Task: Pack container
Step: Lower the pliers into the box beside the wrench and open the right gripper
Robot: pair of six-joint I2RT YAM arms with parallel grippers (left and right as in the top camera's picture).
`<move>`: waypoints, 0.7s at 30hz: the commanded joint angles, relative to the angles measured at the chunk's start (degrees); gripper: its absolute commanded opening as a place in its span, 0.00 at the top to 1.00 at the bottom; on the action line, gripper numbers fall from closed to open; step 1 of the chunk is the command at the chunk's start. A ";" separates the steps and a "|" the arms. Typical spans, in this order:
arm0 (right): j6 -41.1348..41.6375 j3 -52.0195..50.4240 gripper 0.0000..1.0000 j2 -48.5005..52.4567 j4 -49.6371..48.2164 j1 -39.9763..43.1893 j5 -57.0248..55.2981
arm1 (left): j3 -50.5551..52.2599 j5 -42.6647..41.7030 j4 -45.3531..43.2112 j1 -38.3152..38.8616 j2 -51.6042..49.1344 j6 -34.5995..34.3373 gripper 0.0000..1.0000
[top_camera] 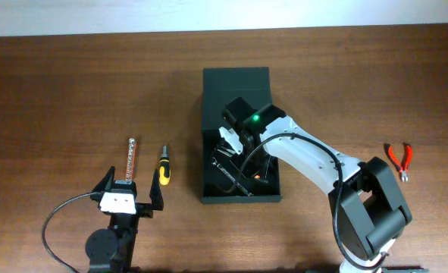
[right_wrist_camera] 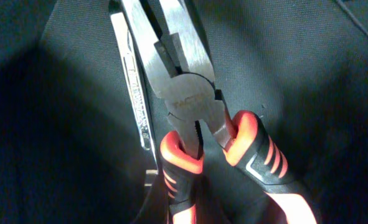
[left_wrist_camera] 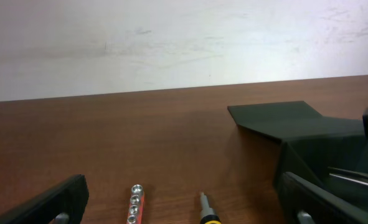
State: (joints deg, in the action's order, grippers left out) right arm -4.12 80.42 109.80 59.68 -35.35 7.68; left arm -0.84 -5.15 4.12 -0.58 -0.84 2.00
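1. Right gripper [top_camera: 233, 144]: positioned down inside the container [top_camera: 239, 199]; its fingers do not appear in the right wrist view, so it cannot be told whether they are clenched, released or grasping.
2. Directly below and ahead of this gripper lie combination pliers [right_wrist_camera: 190, 99] with red-and-black handles, the nose pointing away from the wrist; a silver flat tool [right_wrist_camera: 134, 93] lies just beside them on the container floor, to the camera's left.
3. The container sits between the two arms, its flap lid [top_camera: 236, 83] folded open on the far side of the right gripper.
4. Left gripper [top_camera: 133, 188]: released, fingers spread wide, grasping nothing; a yellow-handled screwdriver [top_camera: 164, 168] lies just ahead of its right finger, and a bit strip [top_camera: 130, 158] lies ahead, close to its centre line.
5. Small red pliers [top_camera: 400, 161] lie on the table, well apart from the right gripper on its outer side.

Hazards, judged from this state:
- If the right fingers retain any hold on the handles, a lift would drag the combination pliers back out; confirm release first.
- The pliers lie close to the silver tool; a sideways exit could disturb both.
- The arm crosses the right wall at a low angle; a shallow withdrawal could catch it and shift the container.
- The screwdriver is off-centre to the left gripper; an uncorrected approach could make a finger strike it and roll it away.
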 commanded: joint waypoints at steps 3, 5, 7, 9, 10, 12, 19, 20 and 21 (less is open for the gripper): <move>-0.15 -0.50 0.96 -0.35 -1.51 -0.33 0.98 | 0.33 0.42 0.15 -0.39 0.48 0.87 0.01; -0.15 -0.50 0.96 -0.35 -1.95 -0.33 0.96 | 0.33 0.39 0.15 -0.39 0.48 0.87 0.01; -0.15 -0.50 0.96 -0.35 -2.36 -0.33 0.96 | 0.33 0.39 0.15 -0.39 0.48 0.87 0.01; -0.15 -0.50 0.96 -0.33 -2.82 -0.33 0.96 | 0.33 0.42 0.15 -0.39 0.48 0.87 0.01; -0.15 -0.50 0.96 -0.33 -3.13 -0.33 0.96 | 0.33 0.42 0.15 -0.39 0.48 0.87 0.01; -0.15 -0.52 0.96 -0.09 -3.65 -0.33 0.96 | 0.33 0.42 0.15 -0.39 0.48 0.87 0.01; -0.15 -0.52 0.96 1.66 -3.85 -0.33 0.94 | 0.33 0.42 0.15 -0.39 0.48 0.87 0.01; -0.15 -0.52 0.96 1.90 -3.91 -0.33 0.94 | 0.33 0.39 0.15 -0.39 0.48 0.87 0.01; -0.15 -0.52 0.96 2.05 -3.93 -0.33 0.94 | 0.33 0.42 0.15 -0.39 0.48 0.87 0.01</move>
State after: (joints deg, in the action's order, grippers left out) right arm -4.32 80.29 110.93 56.05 -35.35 7.68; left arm -0.84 -5.15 4.10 -0.58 -0.84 2.00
